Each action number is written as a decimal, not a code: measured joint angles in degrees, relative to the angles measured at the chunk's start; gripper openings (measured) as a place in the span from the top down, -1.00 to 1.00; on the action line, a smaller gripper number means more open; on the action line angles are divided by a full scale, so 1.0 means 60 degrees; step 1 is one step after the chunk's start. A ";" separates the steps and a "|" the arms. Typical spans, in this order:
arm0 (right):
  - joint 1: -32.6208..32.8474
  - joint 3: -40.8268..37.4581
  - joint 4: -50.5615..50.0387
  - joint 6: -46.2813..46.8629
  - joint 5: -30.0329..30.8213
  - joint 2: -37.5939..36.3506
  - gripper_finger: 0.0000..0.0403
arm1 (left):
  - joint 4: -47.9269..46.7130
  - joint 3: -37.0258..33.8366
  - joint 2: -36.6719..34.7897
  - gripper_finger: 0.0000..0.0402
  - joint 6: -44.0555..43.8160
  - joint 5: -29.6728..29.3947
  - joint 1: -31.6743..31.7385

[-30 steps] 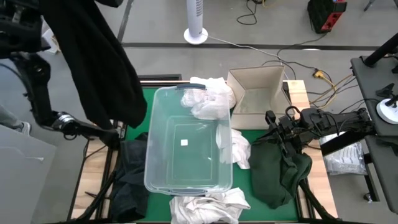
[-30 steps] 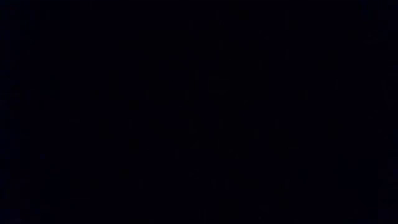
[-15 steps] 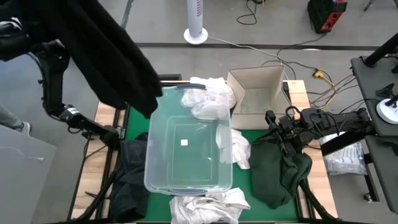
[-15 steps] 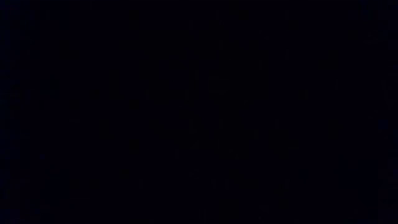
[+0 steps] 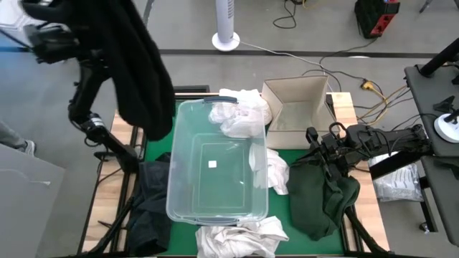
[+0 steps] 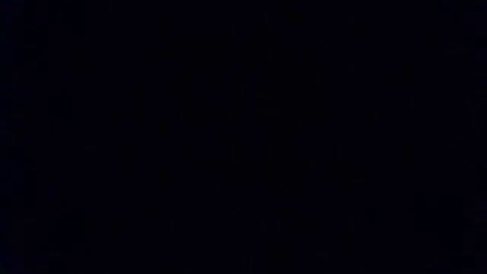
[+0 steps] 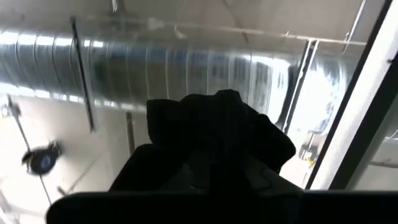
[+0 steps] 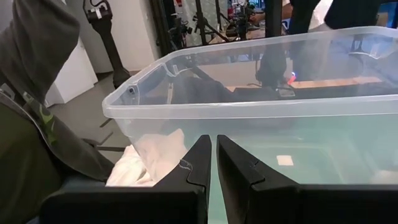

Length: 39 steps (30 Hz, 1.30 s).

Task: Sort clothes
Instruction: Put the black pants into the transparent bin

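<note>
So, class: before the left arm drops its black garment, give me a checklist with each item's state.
1. Black garment held by left end effector: ok.
2. Garment hanging over tub: not ok, mostly beside it.
3. Tub interior free: ok.
4. Right end effector away from tub: not ok, close to its wall.
5. Box open: ok.
6. Low view usable: not ok, black.

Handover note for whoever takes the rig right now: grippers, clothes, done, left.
Left gripper: raised high off the table's left edge, shut on black garment, which hangs down.
Right gripper: shut, empty, low beside clear tub, over dark green garment.
White clothes lie just outside the tub; more white and dark clothes lie around it.
Done: nothing inside the tub yet. Cardboard box looks empty.
Left: all sorting.
</note>
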 joint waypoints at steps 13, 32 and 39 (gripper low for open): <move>0.0000 0.0000 -0.0029 -0.0121 0.0000 0.0000 0.91 | 0.0372 -0.0007 0.0833 0.98 0.2108 -0.0432 -0.2268; 0.0000 -0.0113 -0.0029 -0.0266 0.0000 0.0004 0.91 | 0.0460 -0.0004 0.2082 0.98 0.2493 -0.0272 -0.3845; 0.0000 -0.0168 -0.0026 -0.0262 0.0000 0.0004 0.91 | 0.0763 -0.0004 0.2692 0.98 0.1986 -0.0341 -0.3882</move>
